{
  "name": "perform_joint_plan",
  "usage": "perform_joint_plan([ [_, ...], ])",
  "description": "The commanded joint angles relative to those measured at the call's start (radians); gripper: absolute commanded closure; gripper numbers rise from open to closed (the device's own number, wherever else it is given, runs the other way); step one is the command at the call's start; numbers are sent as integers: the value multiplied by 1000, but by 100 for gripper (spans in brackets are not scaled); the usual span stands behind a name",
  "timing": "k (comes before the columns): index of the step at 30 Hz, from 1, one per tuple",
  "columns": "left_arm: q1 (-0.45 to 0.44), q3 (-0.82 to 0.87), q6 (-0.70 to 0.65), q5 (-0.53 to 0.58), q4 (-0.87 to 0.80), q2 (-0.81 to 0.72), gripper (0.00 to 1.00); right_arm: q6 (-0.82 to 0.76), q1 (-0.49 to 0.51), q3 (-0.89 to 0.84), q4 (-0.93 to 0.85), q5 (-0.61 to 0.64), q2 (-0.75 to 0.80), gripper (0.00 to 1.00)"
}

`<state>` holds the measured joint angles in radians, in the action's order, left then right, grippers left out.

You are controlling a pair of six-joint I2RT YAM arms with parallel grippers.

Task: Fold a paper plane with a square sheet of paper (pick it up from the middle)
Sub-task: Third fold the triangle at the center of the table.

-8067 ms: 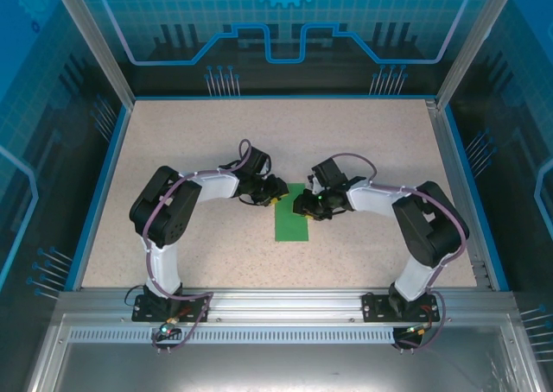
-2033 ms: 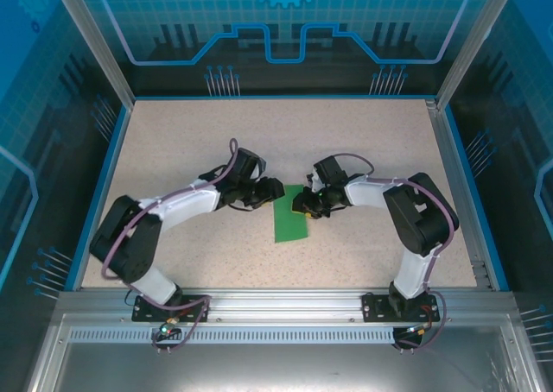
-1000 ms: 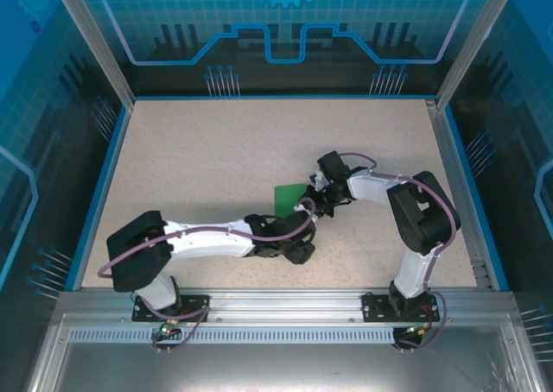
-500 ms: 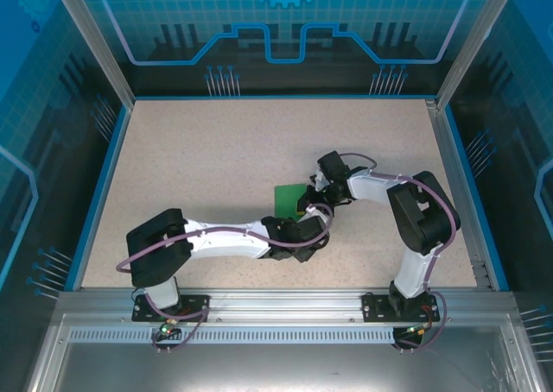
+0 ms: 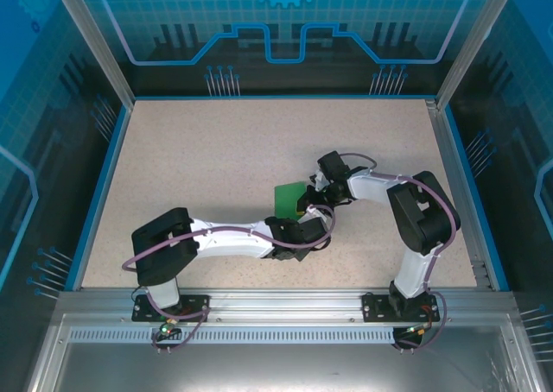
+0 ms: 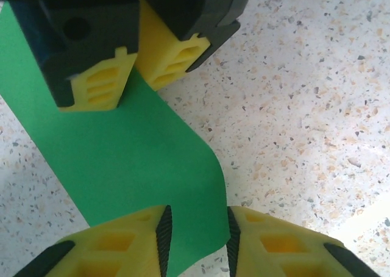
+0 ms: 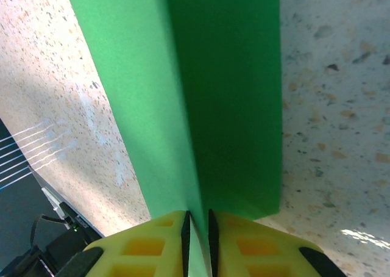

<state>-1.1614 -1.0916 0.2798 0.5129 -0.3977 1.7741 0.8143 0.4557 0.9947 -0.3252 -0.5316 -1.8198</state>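
Paper: the green paper (image 5: 288,199) lay a little right of the middle of the table (image 5: 207,150), where your 2 arms met. It was folded. In the right wrist view 1 straight crease ran away from the fingers, with a lighter face on its left and a darker face on its right.

Right gripper (image 7: 198,229): you had it at the right side of the paper. The jaws were almost together, with a thin edge of the paper between the pads, but they were not yet pinching it.

Left gripper (image 6: 196,235): you had the left arm stretched low across the table from the near left. Its gripper sat at the near side of the paper, just beside the right gripper. The jaws were narrow but apart, with 1 yellow finger (image 6: 116,249) on each side of the strip's near end. Green showed in the gap between the pads. The strip's right edge curled upward beside the right-hand pad. You could not tell from these views whether either pad pressed on the paper.

In the left wrist view the right gripper sat at the far end of the same strip, its 2 yellow fingers close together over the green. Between the 2 grippers the strip ran over the speckled table top. Whether it rested flat there could not be told.
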Motion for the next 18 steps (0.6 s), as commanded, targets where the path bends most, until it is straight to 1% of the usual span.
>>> perform_joint_plan([
  [1, -4, 0, -2, 23, -20, -4, 77, -3, -20, 4, -32, -5, 2, 81],
  [3, -4, 3, 0, 18, -20, -7, 86, -4, -20, 2, -29, -6, 1, 81],
  [6, -2, 2, 4, 26, -23, -13, 94, -7, -23, 3, -31, -5, 1, 81],
  [8, 0, 1, 4, 20, -20, -23, 97, -8, -26, 3, -32, -4, 5, 80],
  [10, 11, 2, 9, -15, -14, -36, 100, -7, -32, -2, -25, -4, 14, 78],
  [13, 53, 22, 29, -123, 9, -66, 100, -16, -46, -12, -21, 3, 49, 73],
  [16, 124, 57, 51, -290, 42, -108, 100, -30, -71, -22, -41, 31, 98, 66],
  [18, 163, 76, 58, -386, 64, -133, 100, -36, -90, -31, -54, 58, 128, 64],
])
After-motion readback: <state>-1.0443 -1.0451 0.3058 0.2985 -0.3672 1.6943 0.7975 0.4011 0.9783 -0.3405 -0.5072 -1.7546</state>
